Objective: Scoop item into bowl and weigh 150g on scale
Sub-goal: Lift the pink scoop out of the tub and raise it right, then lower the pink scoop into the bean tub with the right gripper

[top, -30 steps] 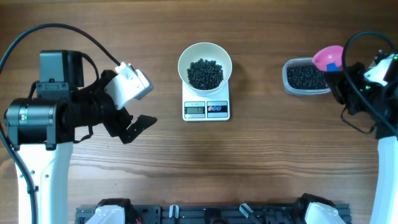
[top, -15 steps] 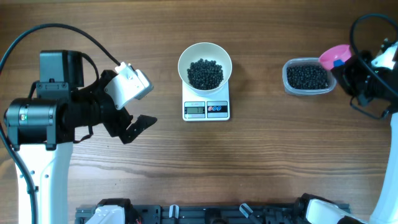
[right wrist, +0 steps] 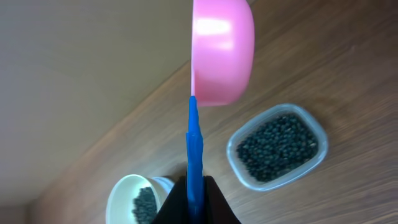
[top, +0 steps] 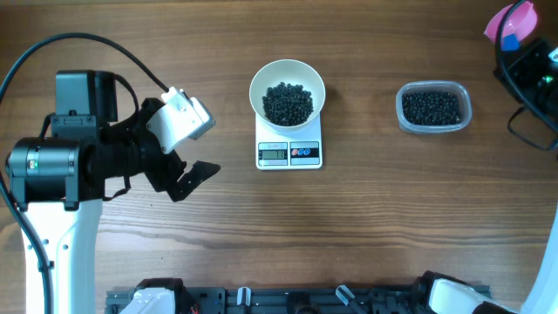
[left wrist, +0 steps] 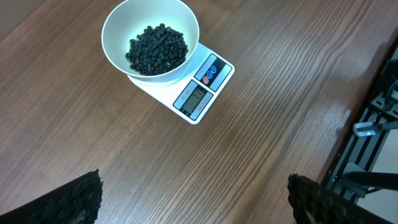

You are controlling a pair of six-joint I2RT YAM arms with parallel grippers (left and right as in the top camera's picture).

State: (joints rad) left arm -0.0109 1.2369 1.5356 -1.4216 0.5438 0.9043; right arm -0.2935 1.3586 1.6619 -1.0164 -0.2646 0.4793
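Observation:
The white bowl (top: 260, 87) stands on the scale (top: 289, 153) at the middle back and holds a heap of the black bead item (top: 287, 103). More of the item fills a clear tub (top: 432, 106) to the right. My right gripper (top: 523, 51) is at the far right corner, shut on the blue handle (right wrist: 194, 149) of the pink scoop (top: 507, 21). The scoop's cup (right wrist: 222, 53) is turned on its side and its inside is empty. My left gripper (top: 187, 174) hangs open left of the scale with nothing between its fingers. The left wrist view shows the bowl (left wrist: 115, 37) and the scale (left wrist: 198, 98) ahead of it.
A dark rail (top: 296, 298) runs along the table's near edge. In the right wrist view the tub (right wrist: 280, 148) lies below the scoop and the bowl (right wrist: 127, 196) lies at lower left. Bare wood lies between the scale and the tub.
My right gripper has carried the pink scoop from over the tub's right end up and away to the far right corner. The left arm has not moved.

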